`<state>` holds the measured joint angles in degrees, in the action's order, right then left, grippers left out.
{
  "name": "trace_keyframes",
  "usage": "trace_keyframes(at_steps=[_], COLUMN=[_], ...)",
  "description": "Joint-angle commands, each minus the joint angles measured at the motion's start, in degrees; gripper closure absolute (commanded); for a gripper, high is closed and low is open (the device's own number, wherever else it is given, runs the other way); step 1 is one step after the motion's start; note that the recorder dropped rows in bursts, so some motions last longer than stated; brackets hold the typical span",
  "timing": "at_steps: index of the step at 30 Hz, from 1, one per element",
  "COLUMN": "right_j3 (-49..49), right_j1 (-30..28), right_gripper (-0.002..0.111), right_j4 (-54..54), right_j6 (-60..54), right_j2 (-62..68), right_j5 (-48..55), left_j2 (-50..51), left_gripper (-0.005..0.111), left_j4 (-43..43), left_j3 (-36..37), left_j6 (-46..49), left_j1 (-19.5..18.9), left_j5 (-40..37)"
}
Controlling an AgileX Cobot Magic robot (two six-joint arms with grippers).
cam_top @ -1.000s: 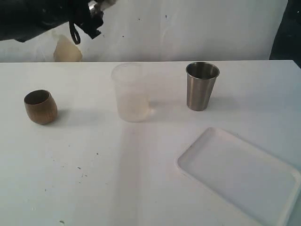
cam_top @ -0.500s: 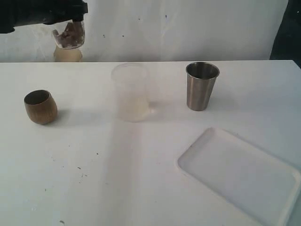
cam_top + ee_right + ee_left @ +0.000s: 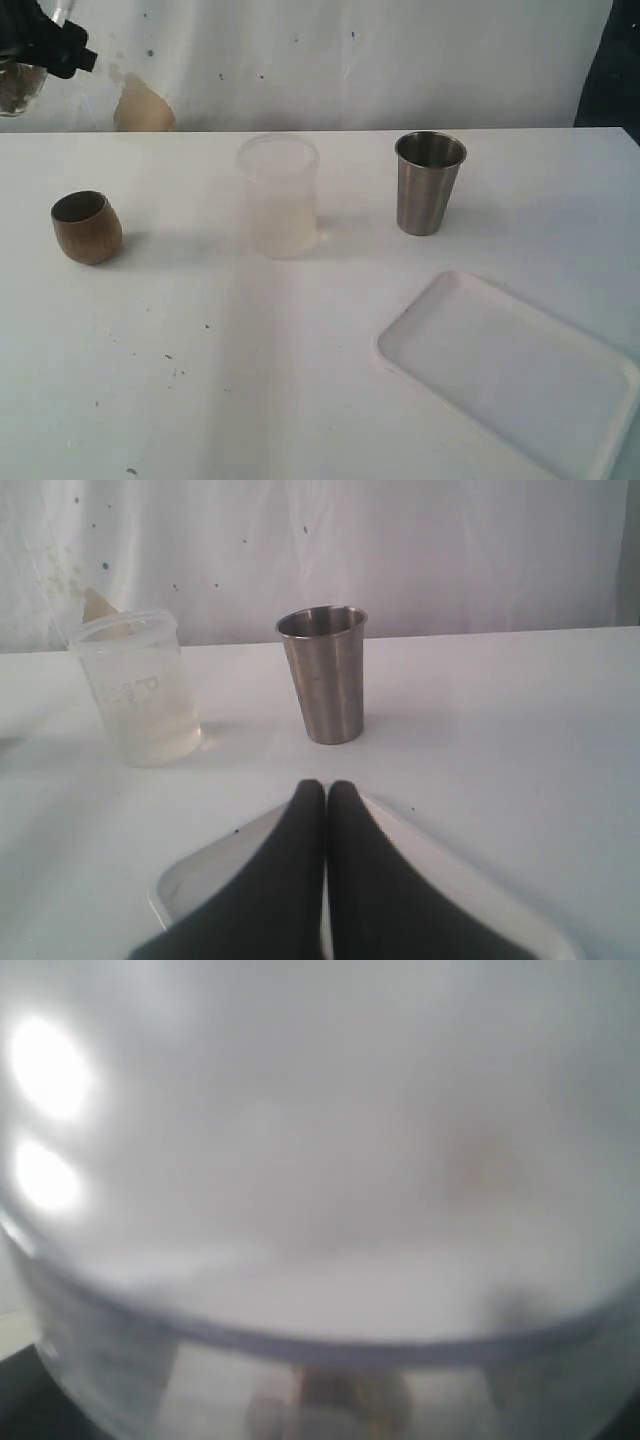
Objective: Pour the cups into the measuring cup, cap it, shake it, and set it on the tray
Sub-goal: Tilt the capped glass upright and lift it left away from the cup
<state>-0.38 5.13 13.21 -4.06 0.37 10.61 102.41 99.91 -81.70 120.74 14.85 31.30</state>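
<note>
My left gripper (image 3: 52, 48) is high at the far left edge of the exterior view, shut on the clear measuring cup (image 3: 14, 88), which has brown bits inside. In the left wrist view that cup (image 3: 320, 1210) fills the picture as a blur and hides the fingers. The wooden cup (image 3: 87, 227) stands on the table at the left. The steel tumbler (image 3: 430, 182) (image 3: 323, 675) stands upright, right of centre. My right gripper (image 3: 326, 788) is shut and holds nothing; it hangs over a corner of the white tray (image 3: 200, 870) (image 3: 510, 370).
A frosted milky cup (image 3: 278, 195) (image 3: 140, 690) stands upright at the table's centre, left of the steel tumbler. A beige patch (image 3: 143, 105) shows at the back wall. The tray lies at the front right, reaching the table's edge.
My left gripper has swung to the left along the back with the measuring cup, from near the beige patch to the far left edge. Nothing on the table has moved.
</note>
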Motion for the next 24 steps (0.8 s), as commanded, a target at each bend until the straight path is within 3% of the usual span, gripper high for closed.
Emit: trace_keyframes(at_steps=[1,3,6,12,14,17,19,24], right_j3=[0.38,0.38,0.38,0.38,0.38,0.38,0.38,0.38], right_j1=[0.13,0.13,0.13,0.13,0.13,0.13,0.13,0.13], right_gripper=[0.108,0.108,0.108,0.108,0.108,0.108,0.108,0.108], right_j4=[-0.17,-0.17,-0.17,-0.17,-0.17,-0.17,-0.17,-0.17], right_j6=[-0.20,-0.20,-0.20,-0.20,-0.20,-0.20,-0.20,-0.20], right_j2=[-0.37,-0.37,-0.37,-0.37,-0.37,-0.37,-0.37,-0.37], right_j5=[-0.42,-0.42,-0.42,-0.42,-0.42,-0.42,-0.42,-0.42], left_j2=[-2.16,-2.62,-4.15,-4.83,-4.01,-3.01,-3.12,-3.12], left_gripper=[0.107,0.107,0.107,0.107,0.107,0.107,0.107,0.107], left_j4=[0.03,0.03,0.03,-1.81,-17.22,-36.02,-42.49,-48.31], left_j3=[-0.92,-0.46,1.52,4.10,2.39,-2.86,-5.38,-10.06], left_j6=[0.53,-2.45,-10.95,-30.24,-44.84,-59.90,-61.98,-61.98], left_j1=[1.83,2.11,2.24,-3.96,-7.79,-11.30,-12.24,-11.15], left_j5=[-1.57,-5.08,-17.07,-47.86,-61.72,-75.14,-83.47,-101.26])
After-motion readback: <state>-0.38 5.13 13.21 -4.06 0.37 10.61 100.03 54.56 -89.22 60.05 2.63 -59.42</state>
